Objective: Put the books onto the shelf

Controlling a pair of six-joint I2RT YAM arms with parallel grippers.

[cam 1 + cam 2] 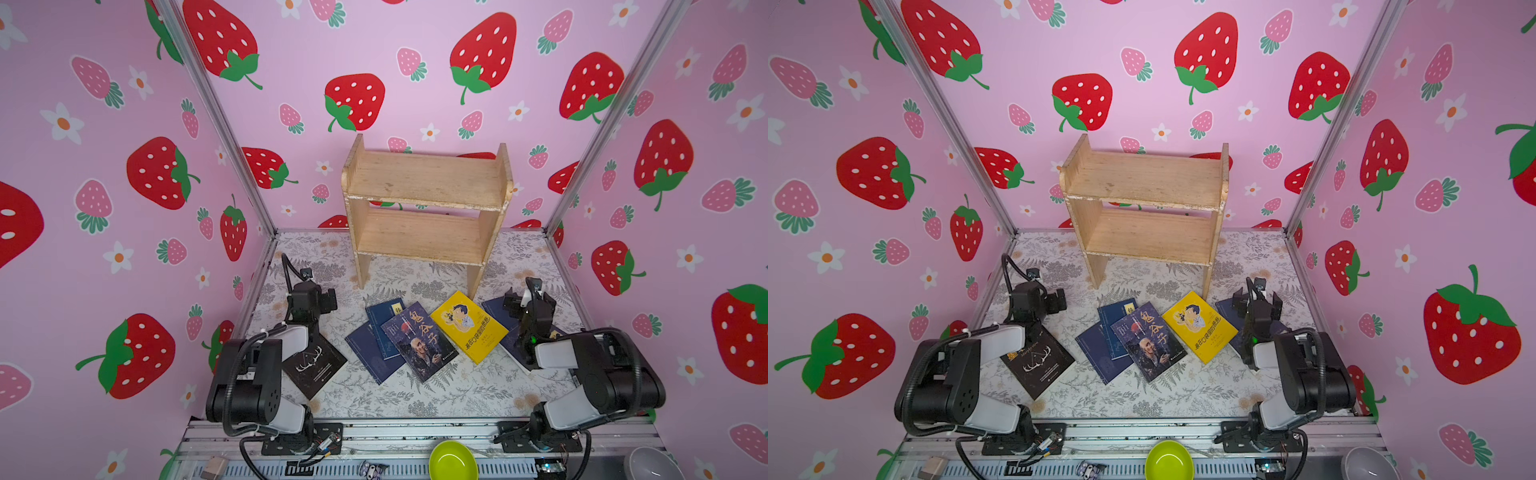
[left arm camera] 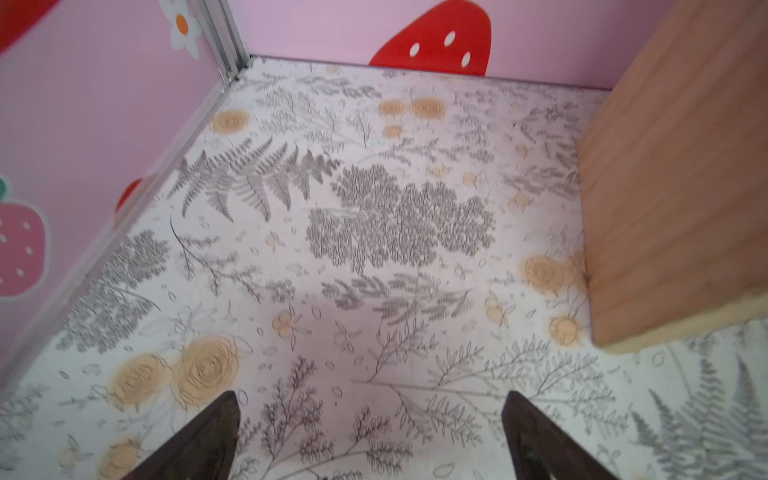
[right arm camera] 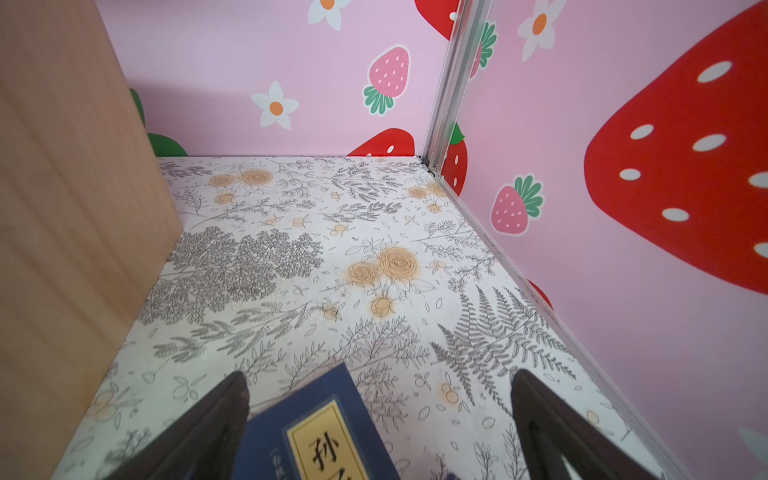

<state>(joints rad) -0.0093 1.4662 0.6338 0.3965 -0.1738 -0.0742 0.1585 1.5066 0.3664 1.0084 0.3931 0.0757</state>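
The empty two-tier wooden shelf [image 1: 424,208] [image 1: 1142,208] stands at the back of the floral mat. In both top views the books lie flat in front of it: a black antler book [image 1: 316,365] under the left arm, two navy ones [image 1: 384,328], a purple portrait book [image 1: 419,340] over them, and a yellow cartoon book [image 1: 469,326]. A further navy book [image 3: 316,436] lies below my open right gripper [image 3: 379,386] [image 1: 525,297]. My left gripper [image 2: 372,415] [image 1: 328,299] is open over bare mat beside the shelf's leg [image 2: 673,187].
Pink strawberry walls close in the mat on three sides. A metal rail [image 1: 415,432] carrying both arm bases runs along the front. Beyond it sit a green bowl [image 1: 453,461] and a grey bowl [image 1: 652,465].
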